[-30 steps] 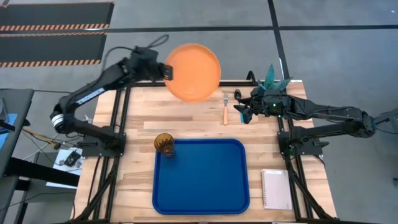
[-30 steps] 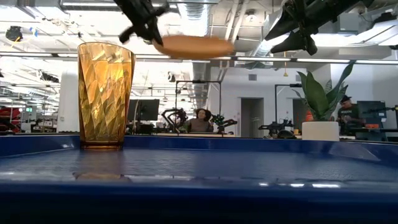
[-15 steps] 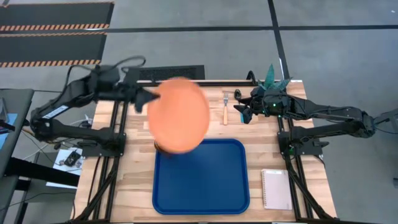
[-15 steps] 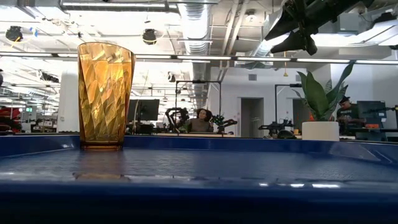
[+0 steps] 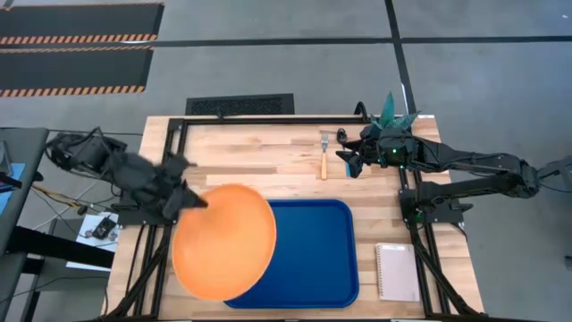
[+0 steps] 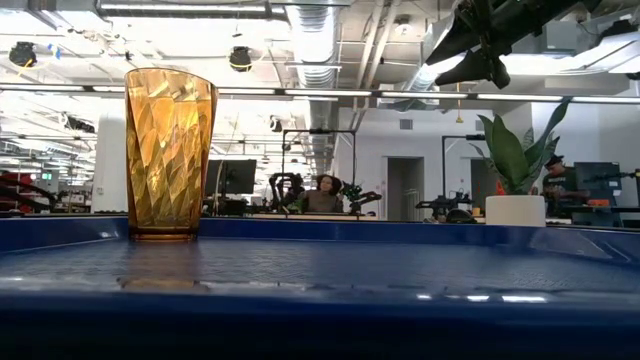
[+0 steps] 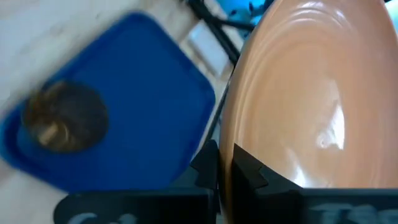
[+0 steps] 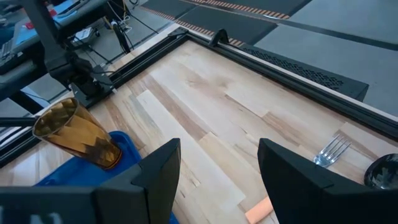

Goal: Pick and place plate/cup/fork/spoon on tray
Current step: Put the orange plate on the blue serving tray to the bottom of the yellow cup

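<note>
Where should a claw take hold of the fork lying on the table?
Grip the fork across its tan handle, coming straight down from above. It lies flat on the wood, tines toward the far edge. The open right claw hovers just beside it, nearest.

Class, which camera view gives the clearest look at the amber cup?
The low view: the cup stands upright on the tray, whole and close. The right wrist view shows it smaller; the left wrist view blurs it; in the high view the plate hides it.

Grey concrete floor [image 5: 295,54] with hazard-striped mats [image 5: 76,40] surrounds the wooden counter [image 5: 259,152]. Beyond it, ceiling ducts [image 6: 315,40], strip lights, and a seated person [image 6: 322,195] at distant desks.
</note>
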Robot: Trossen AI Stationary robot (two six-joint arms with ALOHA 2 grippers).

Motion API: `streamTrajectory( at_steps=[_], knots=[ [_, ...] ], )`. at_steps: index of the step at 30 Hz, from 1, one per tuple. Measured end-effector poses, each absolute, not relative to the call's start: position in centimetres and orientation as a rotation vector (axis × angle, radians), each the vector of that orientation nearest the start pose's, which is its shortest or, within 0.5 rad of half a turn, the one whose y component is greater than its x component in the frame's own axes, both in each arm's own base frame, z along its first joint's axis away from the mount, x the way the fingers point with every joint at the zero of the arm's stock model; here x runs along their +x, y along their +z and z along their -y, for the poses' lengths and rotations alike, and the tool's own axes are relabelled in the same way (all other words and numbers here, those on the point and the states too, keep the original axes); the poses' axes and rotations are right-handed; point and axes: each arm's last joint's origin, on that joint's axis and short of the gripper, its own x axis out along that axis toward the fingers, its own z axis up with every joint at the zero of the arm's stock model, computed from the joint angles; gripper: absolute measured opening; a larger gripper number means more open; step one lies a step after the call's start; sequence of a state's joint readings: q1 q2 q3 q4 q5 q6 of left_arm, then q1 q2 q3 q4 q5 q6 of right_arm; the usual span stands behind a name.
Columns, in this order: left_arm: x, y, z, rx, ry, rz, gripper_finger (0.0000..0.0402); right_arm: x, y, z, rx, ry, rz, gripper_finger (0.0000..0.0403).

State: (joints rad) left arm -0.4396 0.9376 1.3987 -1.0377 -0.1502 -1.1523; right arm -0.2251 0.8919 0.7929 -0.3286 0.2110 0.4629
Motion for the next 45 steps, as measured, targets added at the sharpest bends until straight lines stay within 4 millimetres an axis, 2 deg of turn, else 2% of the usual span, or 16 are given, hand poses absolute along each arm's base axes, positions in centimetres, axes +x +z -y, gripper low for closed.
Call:
streamTrajectory(
  at_steps=[10, 19, 23, 30, 45],
  knots=[
    [12.6, 40.5, 10.3, -0.948, 0.118, -0.866, 0.0000, 18.8, 30.1, 5.0, 0.450, -0.526, -0.345, 0.0240],
    [12.7, 38.5, 13.8, -0.914, 0.208, -0.977, 0.0000, 20.5, 28.9, 5.4, 0.459, -0.541, -0.397, 0.0240],
    [11.7, 37.8, 14.6, -0.946, 0.287, -1.035, 0.0000, 20.8, 28.7, 5.4, 0.467, -0.517, -0.410, 0.0240],
    [10.1, 37.0, 14.8, -1.010, 0.441, -1.048, 0.0000, 20.6, 29.7, 5.2, 0.478, -0.463, -0.327, 0.0240],
    [9.6, 31.2, 16.8, -1.107, 0.546, -1.089, 0.0000, 20.8, 29.6, 5.3, 0.470, -0.463, -0.331, 0.0240]
  ],
)
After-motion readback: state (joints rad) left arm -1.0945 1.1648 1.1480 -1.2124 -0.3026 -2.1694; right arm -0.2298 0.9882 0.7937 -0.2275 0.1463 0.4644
